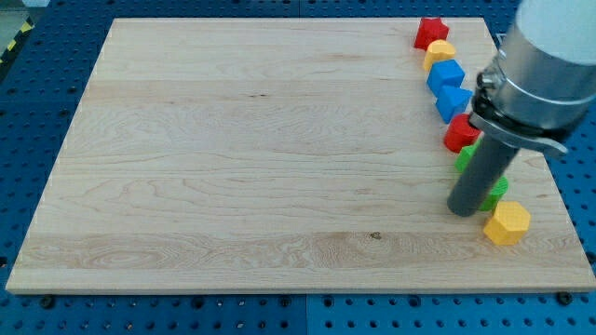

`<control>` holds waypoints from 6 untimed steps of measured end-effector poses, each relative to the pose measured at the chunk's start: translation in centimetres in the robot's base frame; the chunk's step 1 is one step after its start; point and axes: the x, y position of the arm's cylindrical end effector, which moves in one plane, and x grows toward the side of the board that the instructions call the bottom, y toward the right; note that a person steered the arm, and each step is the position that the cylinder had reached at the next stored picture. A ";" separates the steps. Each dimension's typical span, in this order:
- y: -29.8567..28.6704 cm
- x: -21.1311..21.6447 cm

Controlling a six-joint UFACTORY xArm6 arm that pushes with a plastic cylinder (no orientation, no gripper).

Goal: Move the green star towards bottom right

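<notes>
My tip (463, 211) rests on the board at the view's right, at the lower end of the dark rod. The rod covers most of a green block (496, 192), whose edges show on either side of it; its shape cannot be made out and it may be two green pieces. The tip is just left of the green block's lower part. A yellow hexagonal block (507, 223) lies just to the lower right of the tip. A red block (461, 133) sits just above the green one.
A column of blocks runs up the right side: two blue blocks (453, 100) (445, 75), a yellow block (439, 53) and a red star (430, 33). The board's right edge (559, 200) is close by. The arm's silver body (549, 56) hangs over the top right.
</notes>
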 end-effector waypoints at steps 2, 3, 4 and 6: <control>0.1 -1.1; -0.9 -1.9; -2.9 -3.8; -1.7 -6.5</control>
